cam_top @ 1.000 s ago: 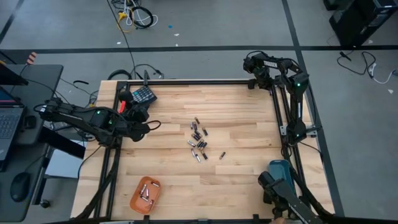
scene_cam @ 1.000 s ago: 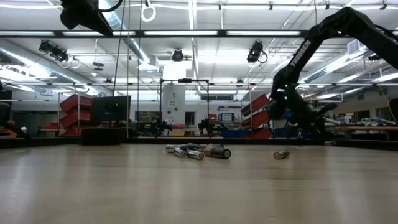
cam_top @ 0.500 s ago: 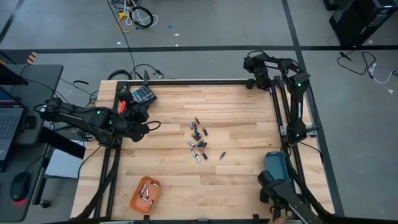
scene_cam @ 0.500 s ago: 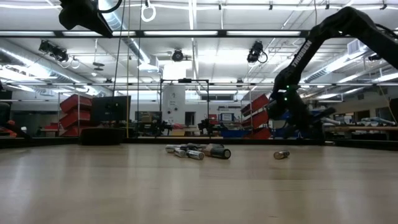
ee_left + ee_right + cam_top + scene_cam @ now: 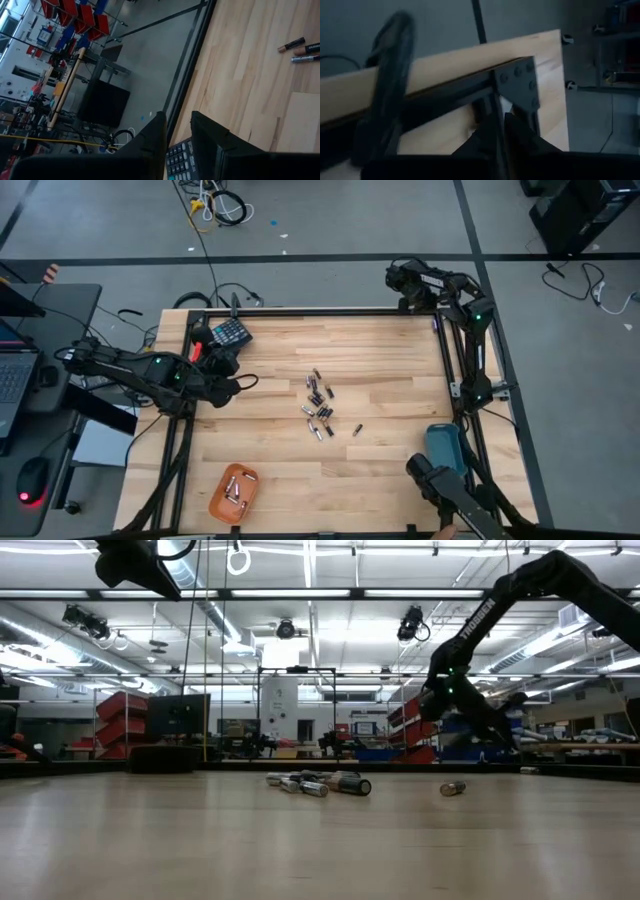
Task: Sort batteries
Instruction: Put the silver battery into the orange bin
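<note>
A pale wooden tabletop (image 5: 380, 370) inside a dark metal frame is filling the overhead view. A loose cluster of batteries (image 5: 318, 406) is lying near the middle of the tabletop, small dark and silvery cells touching or just beside one another. One single battery (image 5: 357, 430) is sitting a little apart from the cluster, on the side toward the right arm. From table height, the cluster (image 5: 318, 783) is showing as a low heap, with the lone battery (image 5: 452, 788) lying on its side beside it.

An orange tray (image 5: 233, 492) is resting well away from the cluster, near the front edge on the left arm's side, and it is holding a few more batteries. A teal tray (image 5: 445, 447) is sitting near the front edge on the right arm's side. A dark keypad-like block (image 5: 231, 332) is lying at the far left corner.

The left gripper (image 5: 248, 382) is hovering right by the keypad-like block, well away from the cluster, touching neither. In its wrist view its fingers (image 5: 156, 135) are standing slightly apart, holding nothing. The right gripper (image 5: 392, 277) is hanging over the far right corner of the frame, well apart from the cluster. Its fingers (image 5: 487, 131) are pressed together and holding nothing.
</note>
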`<move>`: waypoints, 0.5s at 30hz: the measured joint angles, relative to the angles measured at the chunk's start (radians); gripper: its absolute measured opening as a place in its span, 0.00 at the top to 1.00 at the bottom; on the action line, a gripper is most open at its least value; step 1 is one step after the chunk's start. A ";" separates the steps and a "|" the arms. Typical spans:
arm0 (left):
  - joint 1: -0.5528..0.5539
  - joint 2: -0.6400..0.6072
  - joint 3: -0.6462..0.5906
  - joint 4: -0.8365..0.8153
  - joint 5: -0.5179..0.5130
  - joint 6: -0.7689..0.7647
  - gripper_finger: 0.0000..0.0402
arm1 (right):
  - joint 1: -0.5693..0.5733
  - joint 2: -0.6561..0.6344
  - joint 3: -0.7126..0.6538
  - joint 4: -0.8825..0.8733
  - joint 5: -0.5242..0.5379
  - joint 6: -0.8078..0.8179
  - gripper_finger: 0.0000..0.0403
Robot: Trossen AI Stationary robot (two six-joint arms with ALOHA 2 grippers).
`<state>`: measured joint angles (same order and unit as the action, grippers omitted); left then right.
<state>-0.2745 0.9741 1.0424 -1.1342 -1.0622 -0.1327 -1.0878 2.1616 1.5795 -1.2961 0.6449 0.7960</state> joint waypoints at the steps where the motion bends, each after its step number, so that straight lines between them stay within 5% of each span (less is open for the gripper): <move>1: 0.000 0.000 0.000 -0.004 0.000 0.000 0.78 | 0.001 0.000 0.000 -0.007 -0.010 -0.008 0.94; 8: 0.000 0.000 0.000 -0.016 0.000 -0.008 0.78 | 0.014 -0.002 -0.034 -0.040 -0.079 0.003 0.94; 15: 0.000 0.000 0.000 -0.018 0.000 -0.009 0.78 | 0.026 -0.002 -0.082 0.004 0.003 0.010 0.94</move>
<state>-0.2745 0.9741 1.0424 -1.1522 -1.0618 -0.1419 -1.0615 2.1601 1.4975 -1.2922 0.6477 0.8056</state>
